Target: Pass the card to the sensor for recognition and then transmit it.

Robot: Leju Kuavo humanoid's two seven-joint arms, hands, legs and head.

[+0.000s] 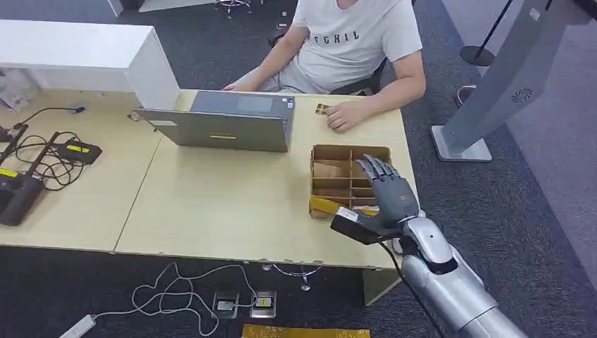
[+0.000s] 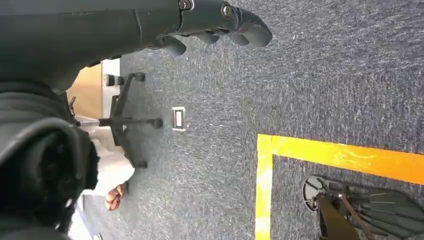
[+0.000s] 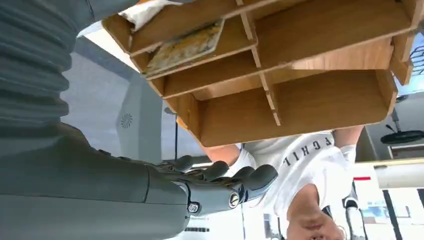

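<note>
Right hand (image 1: 386, 193) empty, fingers spread, over wooden divider box (image 1: 331, 156); card (image 3: 186, 46) inside.

A grey laptop (image 1: 225, 123) stands open beyond the fingers, before a seated person (image 1: 348, 42). Black cables (image 1: 42, 151) lie far to their left. A grey pedestal (image 1: 493, 91) rises to their right.

Soft, even indoor light is falling on the desk (image 1: 211, 204), casting faint shadows; the wrist views are blurring slightly.
</note>
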